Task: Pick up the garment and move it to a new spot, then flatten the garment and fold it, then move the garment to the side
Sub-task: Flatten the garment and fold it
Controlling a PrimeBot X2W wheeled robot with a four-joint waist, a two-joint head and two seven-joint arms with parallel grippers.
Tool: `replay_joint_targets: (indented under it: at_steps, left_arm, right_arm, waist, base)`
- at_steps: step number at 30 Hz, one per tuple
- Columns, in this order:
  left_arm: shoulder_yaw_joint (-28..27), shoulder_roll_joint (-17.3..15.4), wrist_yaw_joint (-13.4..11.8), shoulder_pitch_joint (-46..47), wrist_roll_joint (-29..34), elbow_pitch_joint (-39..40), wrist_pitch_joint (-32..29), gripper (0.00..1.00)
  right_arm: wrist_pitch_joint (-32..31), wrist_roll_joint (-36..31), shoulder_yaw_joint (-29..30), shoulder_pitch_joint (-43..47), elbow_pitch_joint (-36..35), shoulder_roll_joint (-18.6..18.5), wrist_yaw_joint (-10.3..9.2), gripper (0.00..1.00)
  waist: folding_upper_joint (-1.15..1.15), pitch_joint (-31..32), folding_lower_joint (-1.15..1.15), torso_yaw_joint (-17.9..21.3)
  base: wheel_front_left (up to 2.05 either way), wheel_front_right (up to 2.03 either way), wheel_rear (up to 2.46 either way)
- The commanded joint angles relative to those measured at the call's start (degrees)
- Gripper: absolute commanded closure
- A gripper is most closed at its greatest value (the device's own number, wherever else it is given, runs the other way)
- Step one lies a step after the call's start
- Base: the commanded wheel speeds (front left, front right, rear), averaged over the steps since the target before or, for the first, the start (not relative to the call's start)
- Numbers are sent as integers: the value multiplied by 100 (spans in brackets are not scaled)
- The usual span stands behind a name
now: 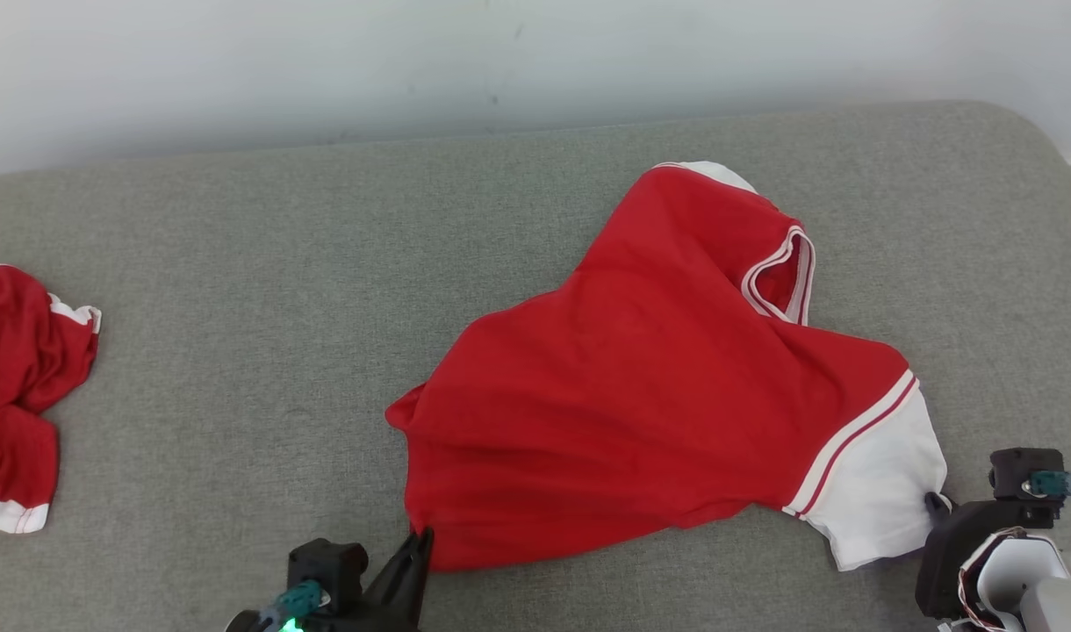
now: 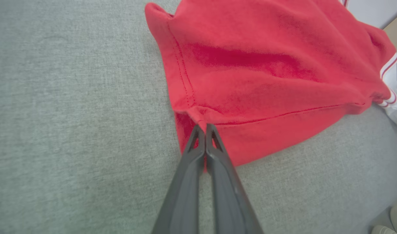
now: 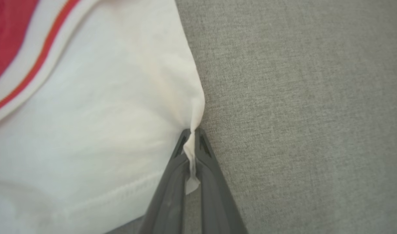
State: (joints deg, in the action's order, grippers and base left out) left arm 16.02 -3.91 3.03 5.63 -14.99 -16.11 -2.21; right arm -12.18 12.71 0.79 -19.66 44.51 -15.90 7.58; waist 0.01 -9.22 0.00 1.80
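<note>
Pinched at both ends, ready to lift.
Clamped on red hem with left end effector, on white sleeve with right end effector; raise evenly, keeping garment taut.

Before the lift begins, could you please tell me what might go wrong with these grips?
The right claw pinches only a thin twist at the edge of the white sleeve; it may slip out.
The left claw holds just the hem corner of the red shirt, so the bunched body could hang twisted.
A second red garment lies at the far left; avoid landing there.
</note>
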Motion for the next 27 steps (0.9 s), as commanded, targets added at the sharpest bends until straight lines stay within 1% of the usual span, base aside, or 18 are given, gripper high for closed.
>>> replay_joint_targets:
  at_steps: [1,4,7,9,13,15,17,19,21,23,25,27]
  left_arm:
    - [-24,11,-9,43,-99,39,116,100]
    - [-122,35,48,81,-333,194,326,100]
    - [-221,62,102,133,-716,462,490,100]
    - [-282,74,162,198,-1063,662,510,100]
    - [-410,60,245,611,-1600,939,158,100]
    - [-536,56,281,1001,-1961,1001,-103,100]
    - [-690,-61,301,1543,-2160,1027,-381,100]
    - [-853,-206,270,2161,-2279,922,-616,100]
    - [-1041,-360,203,2878,-2326,775,-771,100]
    - [-1165,-530,171,3608,-2291,547,-867,100]
    - [-1266,-687,158,4307,-2208,251,-814,100]
    - [-1306,-770,125,4999,-2086,-10,-680,100]
  right_arm:
    - [-9,40,2,234,120,8,-18,100]
    - [248,344,158,168,-176,123,-17,100]
    - [469,963,353,61,-665,278,-10,100]
    - [491,1381,441,-23,-1100,306,-10,100]
    - [149,1955,317,-366,-1989,345,-10,100]
    - [-103,2116,255,-687,-2300,333,-10,100]
    - [-351,2208,141,-1177,-2508,360,-10,100]
    - [-520,2201,73,-1765,-2539,388,-9,100]
    - [-548,2041,-22,-2434,-2459,393,-10,100]
    - [-382,2122,-143,-3134,-2387,529,-9,100]
    - [-165,1998,-181,-3760,-2146,547,-9,100]
    - [145,1869,-147,-4468,-1877,628,-9,100]
  waist:
    - [-1,28,0,-27]
    - [-1,64,0,-46]
    - [-1,101,0,-48]
    - [-1,106,0,-30]
    - [-1,-45,0,95]
    - [-1,-197,0,156]
    - [-1,-456,0,247]
    - [-1,-732,0,333]
    - [-1,-1061,0,417]
    - [-1,-1405,0,472]
    - [-1,-1682,0,505]
    - [-1,-1958,0,511]
  base:
    - [0,0,0]
    - [0,0,0]
    - [0,0,0]
    - [0,0,0]
    - [0,0,0]
    - [0,0,0]
    - [0,0,0]
    - [0,0,0]
    - [0,0,0]
    - [0,0,0]
    - [0,0,0]
    - [0,0,0]
